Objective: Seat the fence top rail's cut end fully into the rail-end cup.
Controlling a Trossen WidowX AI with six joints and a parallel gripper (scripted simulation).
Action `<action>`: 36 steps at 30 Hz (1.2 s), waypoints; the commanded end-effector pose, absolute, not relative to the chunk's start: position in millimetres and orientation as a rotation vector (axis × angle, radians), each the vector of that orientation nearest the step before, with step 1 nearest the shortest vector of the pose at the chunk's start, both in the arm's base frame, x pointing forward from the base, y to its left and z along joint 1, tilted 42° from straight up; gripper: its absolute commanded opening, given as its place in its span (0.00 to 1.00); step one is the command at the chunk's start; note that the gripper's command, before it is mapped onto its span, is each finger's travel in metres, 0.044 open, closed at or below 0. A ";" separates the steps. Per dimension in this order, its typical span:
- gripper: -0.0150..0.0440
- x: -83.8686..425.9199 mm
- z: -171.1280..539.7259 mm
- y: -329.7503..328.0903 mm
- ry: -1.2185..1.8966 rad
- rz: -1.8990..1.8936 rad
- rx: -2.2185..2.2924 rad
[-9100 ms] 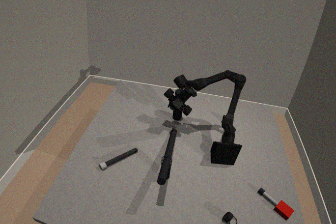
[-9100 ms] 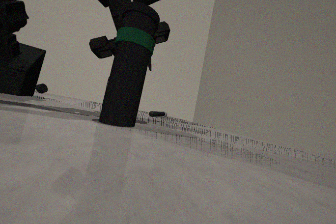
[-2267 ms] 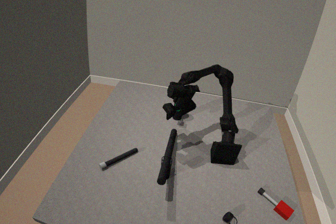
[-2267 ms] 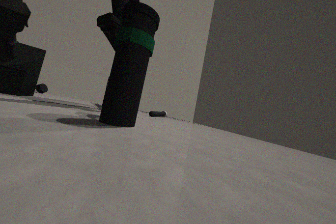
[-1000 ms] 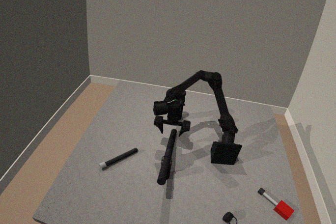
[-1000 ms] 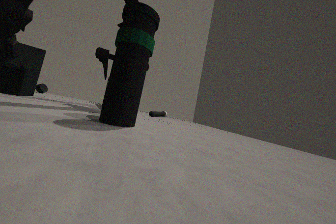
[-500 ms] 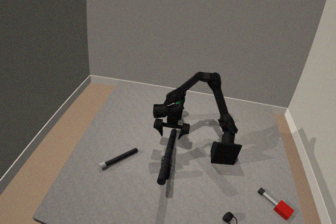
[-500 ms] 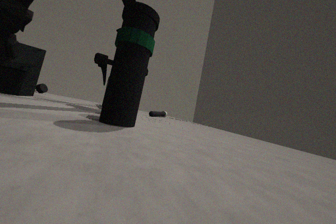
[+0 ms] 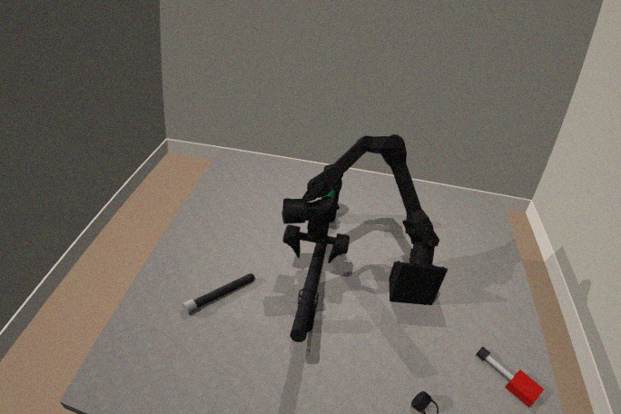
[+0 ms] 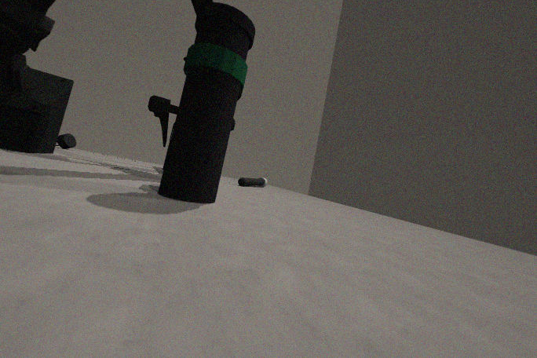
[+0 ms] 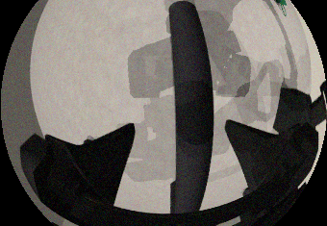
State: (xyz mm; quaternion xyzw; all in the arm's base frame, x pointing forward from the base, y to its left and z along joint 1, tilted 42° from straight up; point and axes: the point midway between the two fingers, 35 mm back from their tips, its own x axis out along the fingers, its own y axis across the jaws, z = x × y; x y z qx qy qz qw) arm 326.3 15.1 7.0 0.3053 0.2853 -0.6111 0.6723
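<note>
The dark top rail (image 9: 313, 273) (image 11: 192, 76) slopes through the thin loop. Its far end stands free in the wrist view, with no cup around it. My gripper (image 9: 314, 259) (image 11: 182, 127) is open and empty, its fingers either side of the rail with a gap at each side. Whether the fingertips reach down to rail height is unclear. The big dark post (image 10: 199, 140) stands upright, with the green band (image 10: 215, 58) (image 9: 329, 193) high on it, a little below the post cap (image 10: 228, 19). The rail-end cup is not discernible; the post hides the rail in the exterior view.
A dark tube with a pale end (image 9: 223, 291) (image 10: 251, 181) lies left of the rail. The robot base (image 9: 416, 283) (image 10: 43, 106) stands right of it. A red block with a white handle (image 9: 524, 389) and a black looped cap (image 9: 421, 400) lie at the front right.
</note>
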 end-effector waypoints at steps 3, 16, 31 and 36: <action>1.00 325.3 -3.4 6.9 0.646 -1.378 0.669; 0.96 325.7 -13.3 -2.4 0.645 -1.379 0.668; 0.52 325.7 -13.3 -2.4 0.645 -1.379 0.668; 0.46 325.7 -13.3 -2.4 0.645 -1.379 0.668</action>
